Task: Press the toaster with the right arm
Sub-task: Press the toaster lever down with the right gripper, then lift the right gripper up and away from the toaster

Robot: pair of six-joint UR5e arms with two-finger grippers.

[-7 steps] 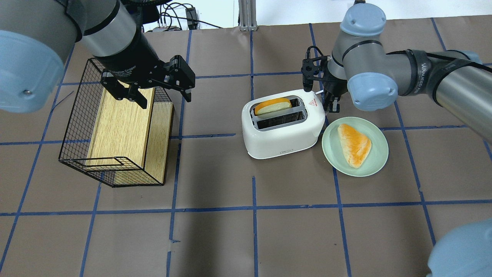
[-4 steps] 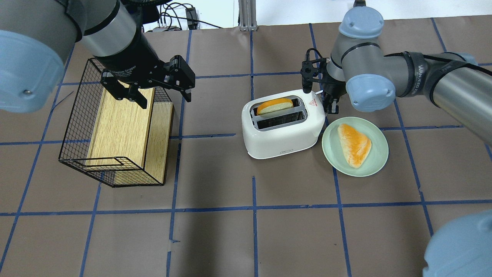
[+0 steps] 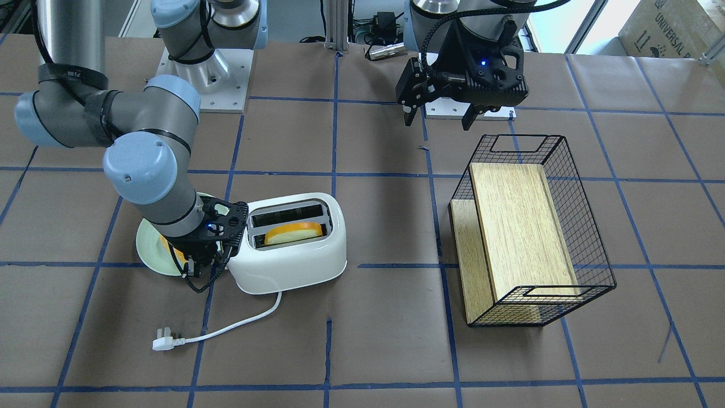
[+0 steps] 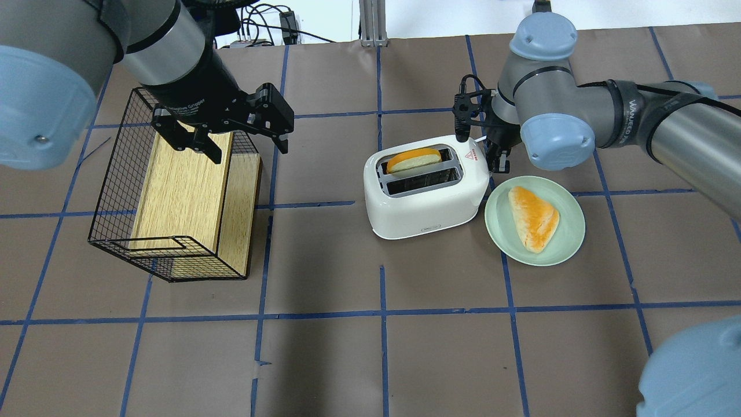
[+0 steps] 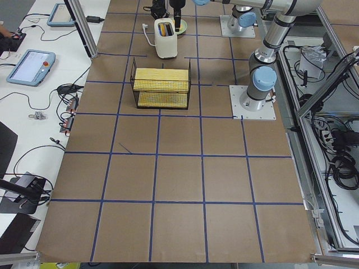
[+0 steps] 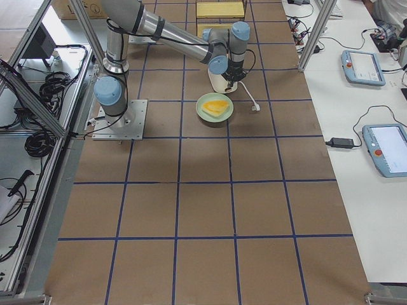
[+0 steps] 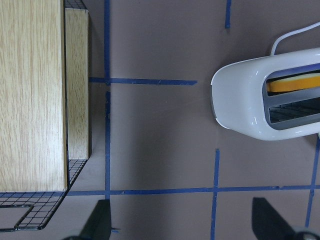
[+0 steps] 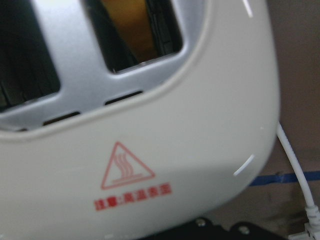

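Observation:
The white toaster (image 4: 425,194) stands mid-table with an orange-crusted bread slice (image 4: 414,159) in its far slot. It fills the right wrist view (image 8: 200,130), red triangle mark (image 8: 127,167) close up. My right gripper (image 4: 498,159) is low at the toaster's right end, beside that mark, fingers together; in the front-facing view (image 3: 201,265) it hangs against the toaster's end (image 3: 294,255). My left gripper (image 4: 249,152) is open and empty above the wire basket (image 4: 116,191), far from the toaster.
A pale green plate (image 4: 503,231) with a bread triangle (image 4: 535,217) sits right of the toaster, under the right forearm. The basket holds two wooden boards (image 4: 179,191). The toaster's white cord and plug (image 3: 164,343) lie on the far side.
The right wrist has edged slightly left, closer to the toaster's end. The left arm, toaster and plate have not moved.

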